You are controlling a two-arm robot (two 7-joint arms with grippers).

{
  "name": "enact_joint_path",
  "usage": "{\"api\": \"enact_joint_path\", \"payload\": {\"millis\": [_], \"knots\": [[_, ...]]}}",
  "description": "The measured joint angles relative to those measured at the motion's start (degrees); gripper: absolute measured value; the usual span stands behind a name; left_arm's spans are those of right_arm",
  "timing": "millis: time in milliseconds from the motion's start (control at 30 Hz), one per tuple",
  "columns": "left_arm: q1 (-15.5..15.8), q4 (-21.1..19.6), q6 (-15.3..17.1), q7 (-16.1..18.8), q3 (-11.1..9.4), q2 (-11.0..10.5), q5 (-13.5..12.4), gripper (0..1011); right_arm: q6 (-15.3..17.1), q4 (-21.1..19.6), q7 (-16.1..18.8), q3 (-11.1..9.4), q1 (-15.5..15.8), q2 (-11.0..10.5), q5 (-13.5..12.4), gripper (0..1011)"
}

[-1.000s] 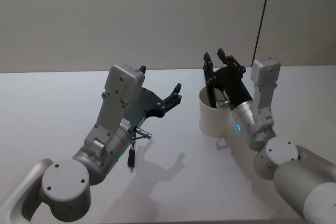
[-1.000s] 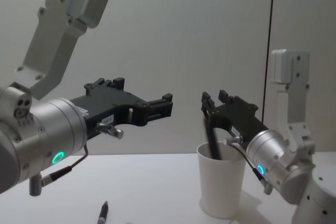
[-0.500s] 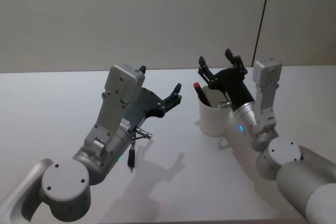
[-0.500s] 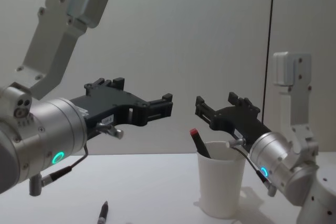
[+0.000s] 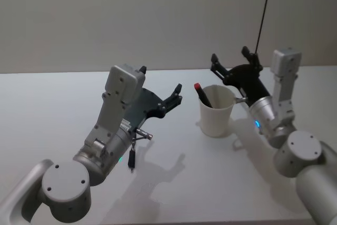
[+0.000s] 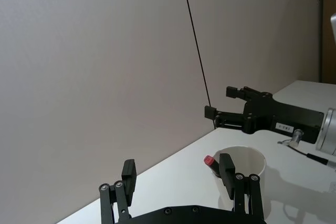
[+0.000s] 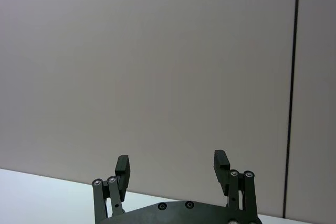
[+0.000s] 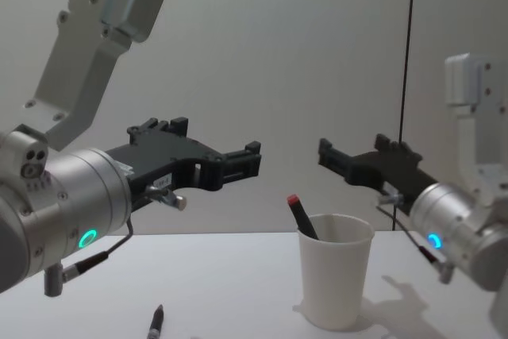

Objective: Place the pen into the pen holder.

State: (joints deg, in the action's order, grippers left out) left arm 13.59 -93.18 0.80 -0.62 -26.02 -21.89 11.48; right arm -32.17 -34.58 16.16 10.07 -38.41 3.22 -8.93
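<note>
White cup [image 5: 216, 119] holds the pen [image 5: 202, 94], so we judge placing done. Our right gripper [image 5: 230, 55], spread and empty behind it, need only back away. Our left gripper [image 5: 161, 78] idles spread, left of the cup.

The mouth of the pen holder [image 5: 216, 110] is partly taken up by a red-capped pen [image 5: 202, 94] leaned at its left rim. Bare counter [image 5: 47, 109] is seen between the pen holder and the left gripper [image 5: 160, 81]. The right gripper [image 5: 229, 56] is held above, right of the rim.
</note>
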Motion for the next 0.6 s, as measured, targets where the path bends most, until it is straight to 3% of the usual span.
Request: {"api": "enact_joint_path", "payload": {"millis": [233,600], "knots": [[0.0,0.0,0.0,0.0,0.0,0.0,0.0,1004,8.3,-11.9,-0.4,-1.9,5.8,-2.6,1.9,1001],[0.0,0.0,0.0,0.0,0.0,0.0,0.0,1004,16.3,-24.4,-1.1,-4.7,13.1,-6.1,4.5,1001]]}}
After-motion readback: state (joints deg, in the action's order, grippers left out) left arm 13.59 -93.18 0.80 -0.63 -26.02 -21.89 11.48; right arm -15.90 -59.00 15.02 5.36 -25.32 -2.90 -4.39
